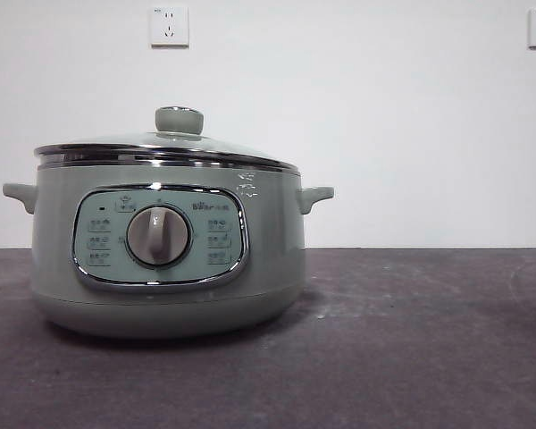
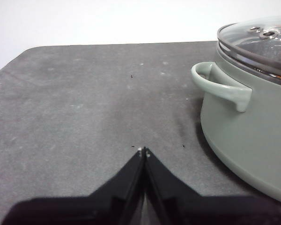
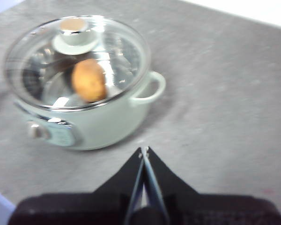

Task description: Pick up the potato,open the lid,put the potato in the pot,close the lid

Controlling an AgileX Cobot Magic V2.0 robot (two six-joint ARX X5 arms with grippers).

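The sage-green pot (image 1: 165, 259) stands left of centre on the dark table, its dial facing the front camera. The glass lid (image 1: 165, 143) rests on the pot, green knob on top. Through the glass, the right wrist view shows the orange-brown potato (image 3: 89, 80) lying inside the pot (image 3: 98, 119) under the lid (image 3: 117, 51). My right gripper (image 3: 144, 150) hovers above the table beside the pot, shut and empty. My left gripper (image 2: 144, 150) is shut and empty, low over the table beside the pot (image 2: 253, 136) and its side handle (image 2: 220, 84). Neither arm shows in the front view.
The grey table (image 1: 411, 340) stretches to the right of the pot. A white wall with two power sockets (image 1: 169, 26) stands behind. The table's far edge and rounded corner (image 2: 33, 49) show in the left wrist view.
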